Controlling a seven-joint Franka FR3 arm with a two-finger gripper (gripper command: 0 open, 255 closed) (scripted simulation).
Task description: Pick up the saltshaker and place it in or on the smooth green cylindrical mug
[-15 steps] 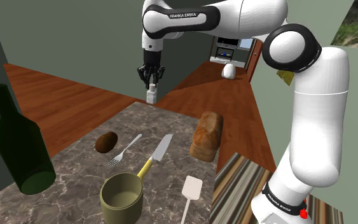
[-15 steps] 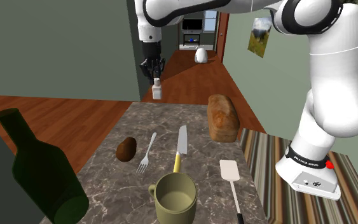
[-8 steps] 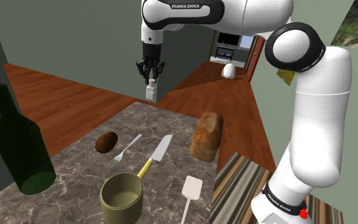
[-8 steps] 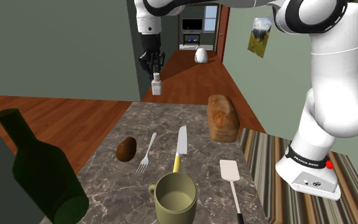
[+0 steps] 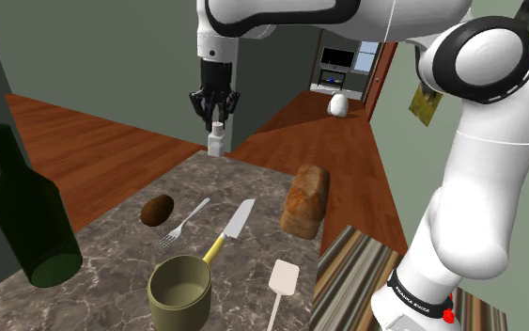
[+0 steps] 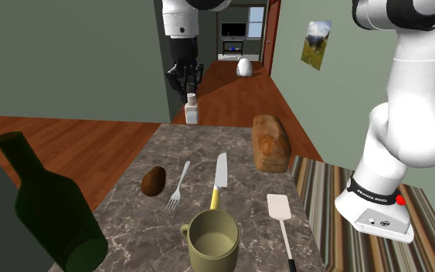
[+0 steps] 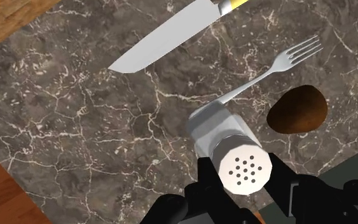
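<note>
Grips the white saltshaker (image 7: 225, 137) by its top in the claw (image 7: 241, 172), fingers snug on both sides. Holds it in the air over the marble tabletop (image 5: 112, 243), near fork (image 7: 279, 63), knife (image 7: 165, 38) and potato (image 7: 297, 109). Leaves the green mug (image 5: 179, 293) well apart, just beyond the knife's yellow handle.

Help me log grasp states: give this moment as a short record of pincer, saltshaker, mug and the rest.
pincer: shut on the saltshaker, clasping its cap
saltshaker: upright, held in the air above the counter
mug: olive green, upright, empty, by the knife's yellow handle
also on counter: knife, fork, brown lump, bread loaf, spatula, dark green bottle
</note>
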